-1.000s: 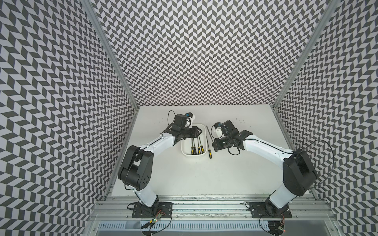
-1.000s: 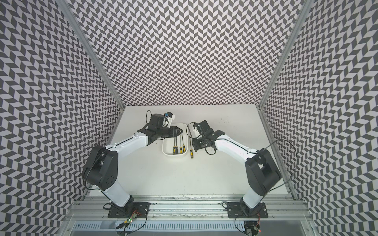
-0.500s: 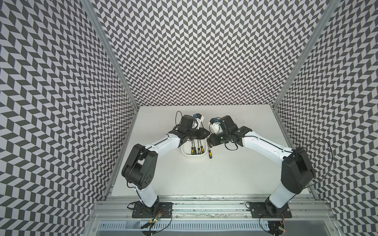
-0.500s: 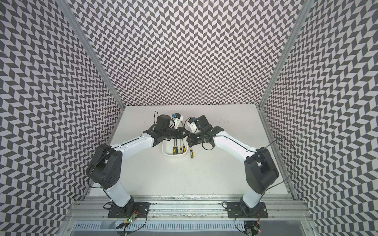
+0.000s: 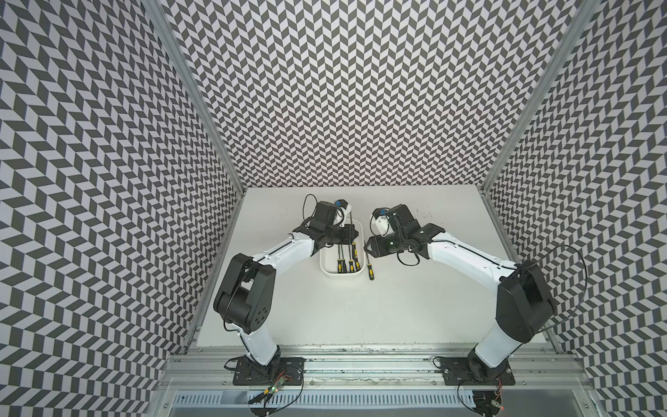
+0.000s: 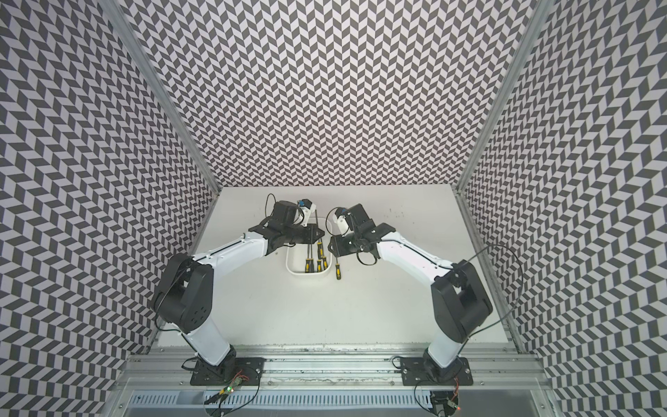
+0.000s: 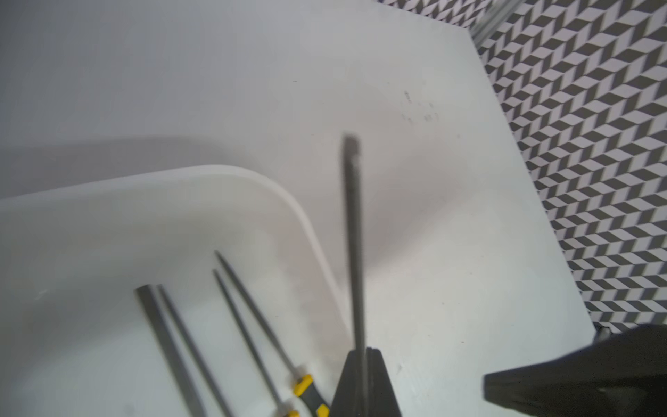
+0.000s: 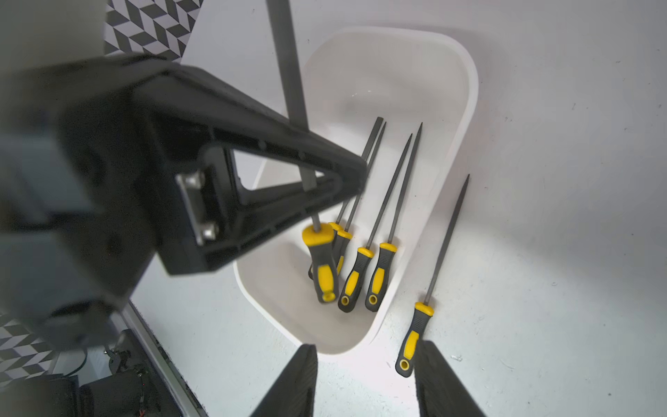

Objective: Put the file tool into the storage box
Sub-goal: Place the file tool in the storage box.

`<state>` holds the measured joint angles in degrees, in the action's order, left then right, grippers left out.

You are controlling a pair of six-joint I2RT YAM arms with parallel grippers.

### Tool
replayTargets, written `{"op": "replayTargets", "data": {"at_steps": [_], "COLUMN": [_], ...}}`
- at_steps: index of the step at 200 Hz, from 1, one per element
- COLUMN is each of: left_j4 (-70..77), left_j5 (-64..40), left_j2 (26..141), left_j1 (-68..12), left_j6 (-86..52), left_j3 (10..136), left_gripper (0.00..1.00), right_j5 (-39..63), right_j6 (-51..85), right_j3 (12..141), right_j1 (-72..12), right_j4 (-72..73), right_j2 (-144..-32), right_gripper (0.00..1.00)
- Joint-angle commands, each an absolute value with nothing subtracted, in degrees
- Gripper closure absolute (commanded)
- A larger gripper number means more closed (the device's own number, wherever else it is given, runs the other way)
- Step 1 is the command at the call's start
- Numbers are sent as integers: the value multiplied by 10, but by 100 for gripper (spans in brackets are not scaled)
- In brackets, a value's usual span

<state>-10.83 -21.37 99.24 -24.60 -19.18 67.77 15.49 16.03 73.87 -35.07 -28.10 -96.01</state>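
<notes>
The left gripper [image 7: 362, 382] is clamping fully shut on the blade of a flat file [image 7: 352, 234], just above its yellow-and-black handle. It is carrying the file steeply tilted, with the handle hanging inside the outline of the storage box [image 8: 465, 108] and the blade tip rising past the far rim. Whether the handle is touching the box floor cannot be told. The right gripper [image 8: 364, 361] is standing with its jaws partly spread and empty, hovering well above a loose file [image 8: 415, 335] that is lying on the table [image 5: 397, 307] just beside the box. Several files [image 8: 380, 274] are already lying flat in the box. Compared with one second ago, the left jaws are no longer partly spread and the right jaws are no longer closed. Half a second ago the two grippers were meeting above the box; they are still standing close together. This is reading as a completed handover from right to left. The held file is therefore positioned for lowering and release, while the loose file, unmoved across all frames, is remaining as the outstanding item.
</notes>
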Motion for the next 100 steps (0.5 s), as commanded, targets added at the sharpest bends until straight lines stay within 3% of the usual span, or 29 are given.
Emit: {"op": "replayTargets", "data": {"at_steps": [1,100], "left_j4": [-170,-230], "left_j5": [-145,-81], "left_j2": [996,1039], "left_j1": [-230,-226], "left_j6": [-149,-152], "left_j3": [705,654], "left_gripper": [100,100], "right_j5": [140,144], "right_j6": [164,170], "right_j3": [731,718], "right_j1": [-348,-334], "right_j4": [-262,-264], "right_j2": [-933,-939], "right_gripper": [52,52]}}
